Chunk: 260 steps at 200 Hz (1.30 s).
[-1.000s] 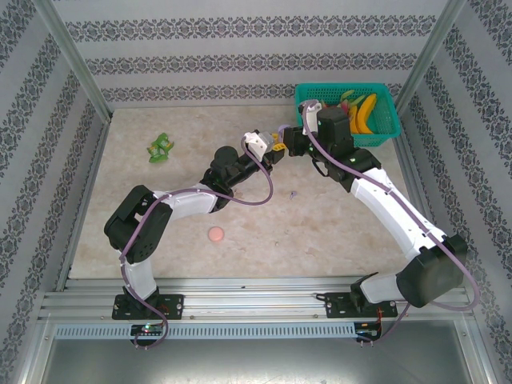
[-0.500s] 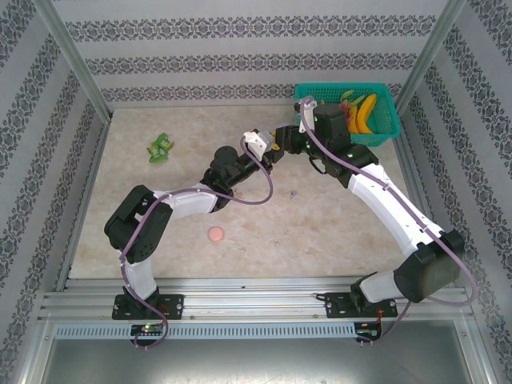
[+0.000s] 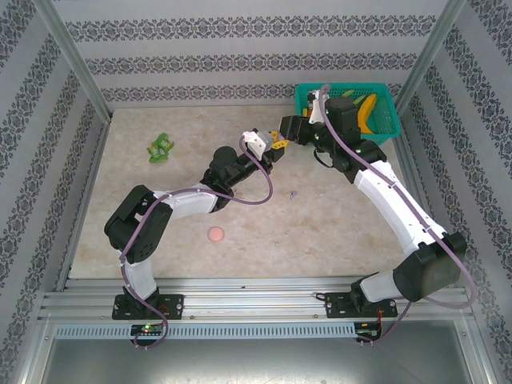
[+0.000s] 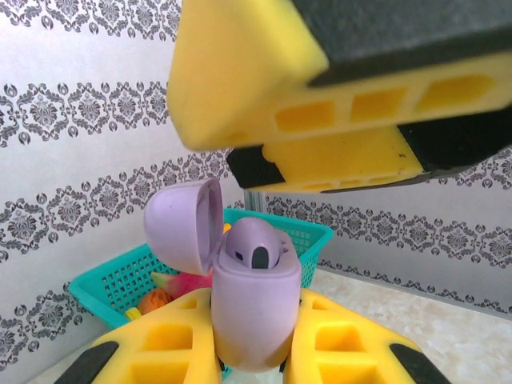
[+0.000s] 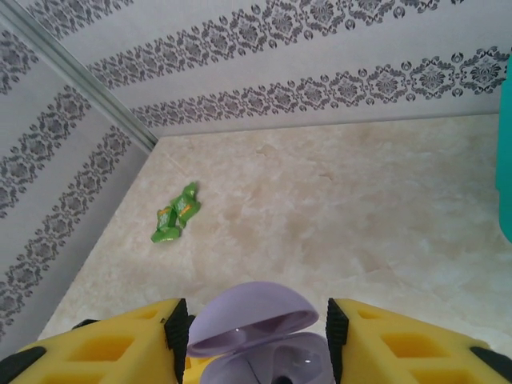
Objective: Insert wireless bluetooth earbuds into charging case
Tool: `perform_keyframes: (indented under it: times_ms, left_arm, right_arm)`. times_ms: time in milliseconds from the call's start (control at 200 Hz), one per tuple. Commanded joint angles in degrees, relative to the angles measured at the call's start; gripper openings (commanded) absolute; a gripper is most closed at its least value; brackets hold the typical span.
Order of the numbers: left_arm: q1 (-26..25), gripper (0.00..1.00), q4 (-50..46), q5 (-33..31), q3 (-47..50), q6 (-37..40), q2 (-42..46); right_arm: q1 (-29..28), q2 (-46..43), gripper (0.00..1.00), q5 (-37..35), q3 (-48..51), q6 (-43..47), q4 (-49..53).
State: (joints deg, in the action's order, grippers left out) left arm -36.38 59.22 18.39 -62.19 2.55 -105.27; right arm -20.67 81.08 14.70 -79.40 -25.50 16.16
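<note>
Tight spot mid-table: the left gripper (image 3: 276,146) clamps the lilac case (image 4: 256,304) upright with its lid (image 4: 188,224) swung to one side. The right gripper (image 3: 286,128) hangs just above with jaws parted, leaving little clearance over the open mouth. The basket (image 3: 389,122) crowds the far right corner behind the right wrist (little room to back off there). The table (image 3: 193,230) is wide open on the left, bar a green wrapper (image 3: 161,146). Nearer the bases, a pink disc (image 3: 215,234) and a bud (image 3: 294,194) lie well apart, with bare lanes between.
</note>
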Motion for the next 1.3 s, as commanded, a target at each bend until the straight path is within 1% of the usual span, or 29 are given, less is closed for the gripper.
perform_keyframes:
  times_ms: [0,85,185,330,445,530,634,709,864,989,1109,1294]
  left_arm:
    - [-0.7,0.0,4.0,0.7,-0.2,-0.9,0.4]
    - [-0.6,0.0,4.0,0.6,0.4,-0.7,0.8]
    - [-0.5,0.0,4.0,0.0,1.7,-0.6,1.9]
    - [0.8,0.0,4.9,-0.8,5.8,-1.6,4.9]
    - [1.9,0.0,5.8,-1.1,9.6,-2.7,7.3]
    - [2.3,0.0,5.8,-1.1,12.1,-2.8,9.2]
    - [2.3,0.0,5.6,-1.2,14.9,-2.9,11.2]
    - [2.3,0.0,5.9,-1.3,16.8,-3.1,12.5]
    - [2.4,0.0,6.5,-2.3,20.1,-3.2,14.7]
    - [2.4,0.0,7.3,-2.6,21.6,-3.3,15.7]
    - [2.5,0.0,7.4,-2.5,22.1,-3.3,16.0]
    - [2.5,0.0,8.4,-2.2,21.9,-3.9,15.4]
  right_arm:
    - [1.2,-3.1,0.51,3.0,-1.1,-3.8,-2.5]
    - [2.5,-5.1,0.51,3.3,0.2,-6.0,-2.7]
    - [5.0,-8.1,0.51,1.8,3.5,-9.3,-1.0]
    - [8.2,-11.7,0.51,-1.7,9.9,-11.1,6.0]
    - [8.4,-11.9,0.51,-5.0,15.0,-10.9,11.2]
    - [8.2,-10.8,0.5,-6.4,19.3,-12.8,11.8]
    - [6.8,-7.9,0.5,-8.9,23.1,-16.0,11.3]
    - [4.8,-3.9,0.49,-10.6,23.1,-17.0,11.7]
    - [0.5,7.5,0.48,-13.2,18.7,-20.0,14.5]
    - [-2.6,14.9,0.48,-16.1,15.2,-23.2,15.6]
    - [-4.6,19.4,0.47,-19.1,11.7,-24.5,17.2]
    - [-5.0,23.9,0.44,-21.8,7.5,-25.0,19.0]
